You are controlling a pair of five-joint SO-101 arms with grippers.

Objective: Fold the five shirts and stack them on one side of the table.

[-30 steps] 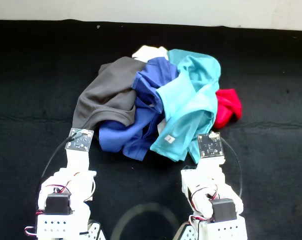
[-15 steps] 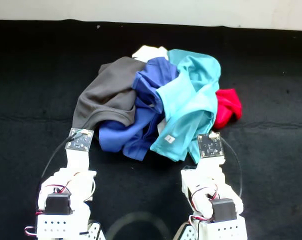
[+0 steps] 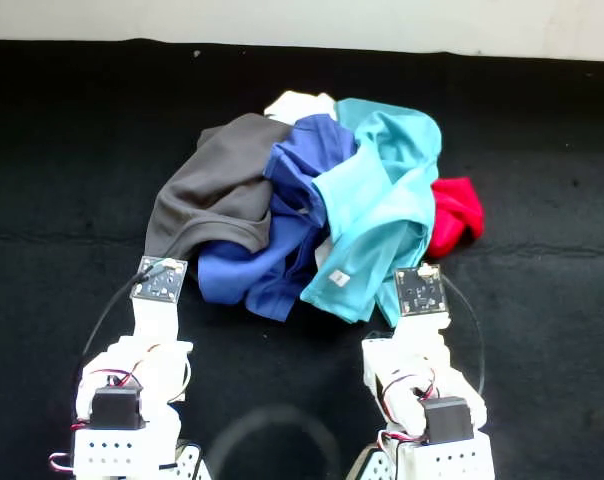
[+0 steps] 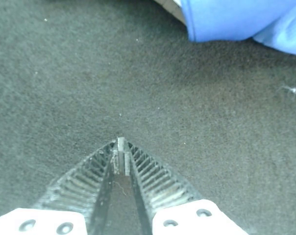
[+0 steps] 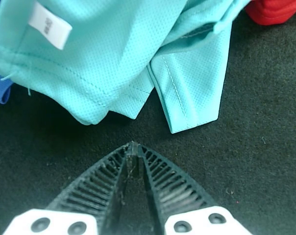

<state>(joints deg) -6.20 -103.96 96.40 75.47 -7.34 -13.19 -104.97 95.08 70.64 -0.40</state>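
Nothing folded yet: five shirts (image 3: pixel 312 200) lie heaped at twelve o'clock from the arms, left gripper (image 4: pixel 121 147) and right gripper (image 5: pixel 133 149) both closed on nothing.

- The heap of 5 shirts (image 3: pixel 312 200) takes up the middle of the table (image 3: pixel 72 130); open black surface runs down both flanks and along the far edge.
- Left gripper (image 4: pixel 120 147), tips pressed together, has open surface below and ahead; the blue shirt (image 4: pixel 236 19) hem lies farther on, apart from it.
- Right gripper (image 5: pixel 133 149), tips together, sits just short of the teal shirt (image 5: pixel 99 58); 2 hanging corners bar the way forward, with a dark gap between them.
- The red shirt (image 3: pixel 454 215) juts out on the right; open surface lies beyond it.
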